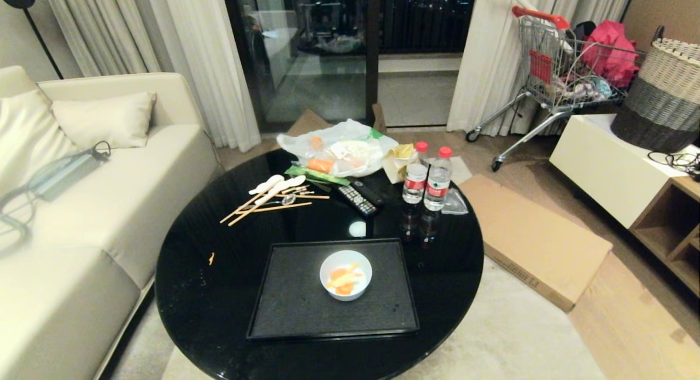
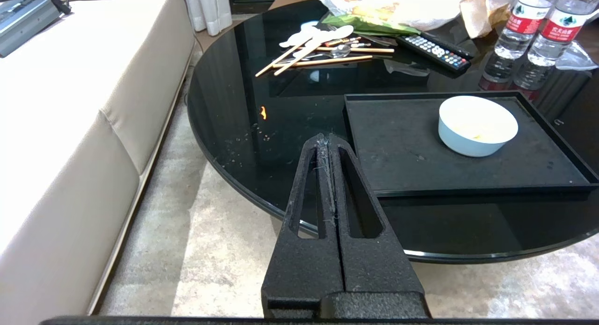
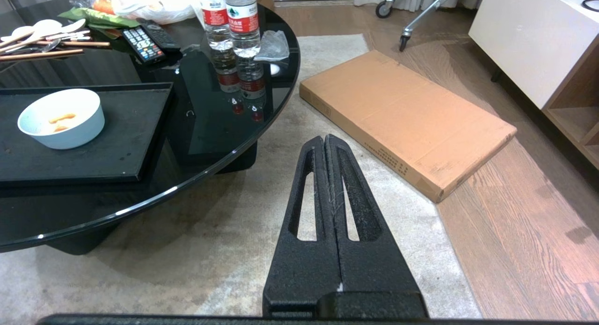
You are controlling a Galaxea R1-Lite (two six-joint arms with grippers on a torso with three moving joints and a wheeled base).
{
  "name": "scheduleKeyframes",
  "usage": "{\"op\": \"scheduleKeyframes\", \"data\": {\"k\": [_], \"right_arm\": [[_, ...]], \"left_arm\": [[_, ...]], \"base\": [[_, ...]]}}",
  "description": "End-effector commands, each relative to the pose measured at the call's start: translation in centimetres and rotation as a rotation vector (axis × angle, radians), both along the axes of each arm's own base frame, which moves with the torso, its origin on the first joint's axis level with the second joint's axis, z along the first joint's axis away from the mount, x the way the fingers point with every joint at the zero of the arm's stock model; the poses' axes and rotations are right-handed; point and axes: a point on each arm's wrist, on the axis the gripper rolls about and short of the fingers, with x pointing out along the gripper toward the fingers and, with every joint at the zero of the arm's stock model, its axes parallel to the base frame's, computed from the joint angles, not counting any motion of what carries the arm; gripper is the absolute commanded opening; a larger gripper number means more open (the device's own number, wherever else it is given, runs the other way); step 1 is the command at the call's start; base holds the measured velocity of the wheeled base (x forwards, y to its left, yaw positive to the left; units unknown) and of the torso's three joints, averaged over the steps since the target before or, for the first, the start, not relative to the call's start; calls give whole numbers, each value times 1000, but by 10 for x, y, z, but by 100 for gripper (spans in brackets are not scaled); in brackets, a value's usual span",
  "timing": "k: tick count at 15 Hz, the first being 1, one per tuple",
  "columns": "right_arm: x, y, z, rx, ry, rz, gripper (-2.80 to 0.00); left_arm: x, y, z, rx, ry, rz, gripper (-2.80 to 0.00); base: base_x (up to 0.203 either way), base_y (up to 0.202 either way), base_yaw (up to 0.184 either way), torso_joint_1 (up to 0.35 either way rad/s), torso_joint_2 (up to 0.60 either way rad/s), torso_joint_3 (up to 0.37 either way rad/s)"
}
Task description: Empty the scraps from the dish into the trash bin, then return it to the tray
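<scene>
From the head view, the dish [image 1: 345, 274] sits on the tray [image 1: 295, 303], right of its middle and toward the far rim, with the scraps [image 1: 344, 280] of orange and pale peel inside it. The tray lies on the near part of the round black bench [image 1: 219, 292]; beyond it are chopsticks [image 1: 273, 201], a remote [image 1: 358, 199], two water bottles [image 1: 427, 177] and a plastic bag of food [image 1: 339, 150]. A sofa [image 1: 82, 216] stands on the left, a flat cardboard box [image 1: 533, 238] lies on the floor to the right, and neither arm shows here. In the left wrist view, the left gripper [image 2: 326, 140] hangs over the bench's near edge beside the tray's corner, its jaws pressed together and empty, the dish well apart from it. In the right wrist view, the right gripper [image 3: 324, 140] hangs above the rug [image 3: 210, 250] between the bench and the box, jaws likewise pressed together, holding nothing.
</scene>
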Motion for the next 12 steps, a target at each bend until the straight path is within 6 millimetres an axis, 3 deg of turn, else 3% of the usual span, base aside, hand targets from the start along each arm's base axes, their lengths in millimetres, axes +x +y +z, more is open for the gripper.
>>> {"op": "scheduleKeyframes", "data": {"k": [1,12], "right_arm": [[0,0,0,-1,0,0,-280],[0,0,0,-1,1,0,-280]], "left_arm": [[0,0,0,0,-1,0,-280],[0,0,0,0,-1,0,-280]], "base": [[0,0,0,0,0,0],[0,0,0,0,0,0]]}}
